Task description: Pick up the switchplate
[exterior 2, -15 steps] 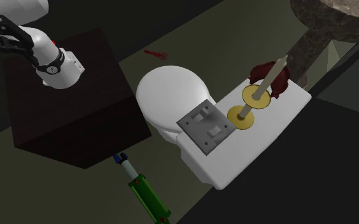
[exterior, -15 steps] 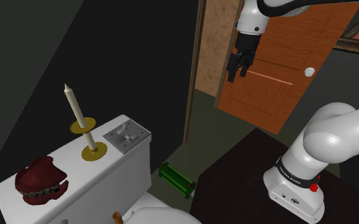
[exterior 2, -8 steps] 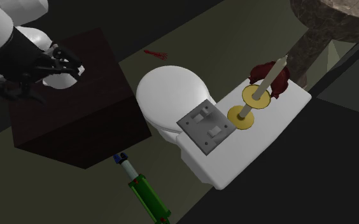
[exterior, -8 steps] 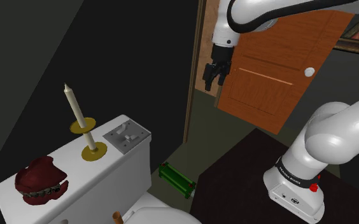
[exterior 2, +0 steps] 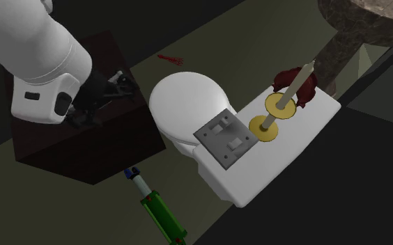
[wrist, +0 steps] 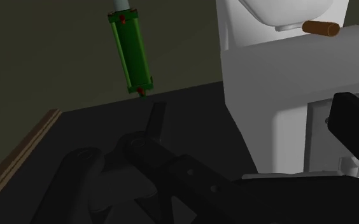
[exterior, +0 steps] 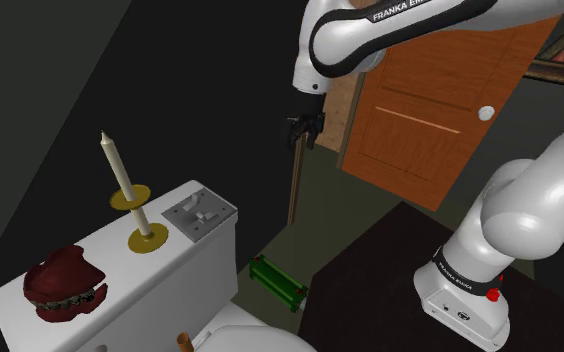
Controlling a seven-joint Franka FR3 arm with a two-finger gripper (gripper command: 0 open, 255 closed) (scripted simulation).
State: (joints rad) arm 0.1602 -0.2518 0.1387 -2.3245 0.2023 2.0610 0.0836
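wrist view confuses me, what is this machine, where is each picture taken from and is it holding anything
The machine is a white robot arm standing on a dark box, with a black gripper at its end. The shoulder view is taken from beside the box, looking down over a white toilet tank. The second exterior view looks down from above on the same things. The wrist view comes from a camera on the hand, looking along the gripper; there you see the tank's side and a green cylinder on the floor. On the tank lid lie a grey switchplate, a candle in a gold holder and a dark red object. The gripper hangs in the air, well apart from the switchplate, and holds none of these things.
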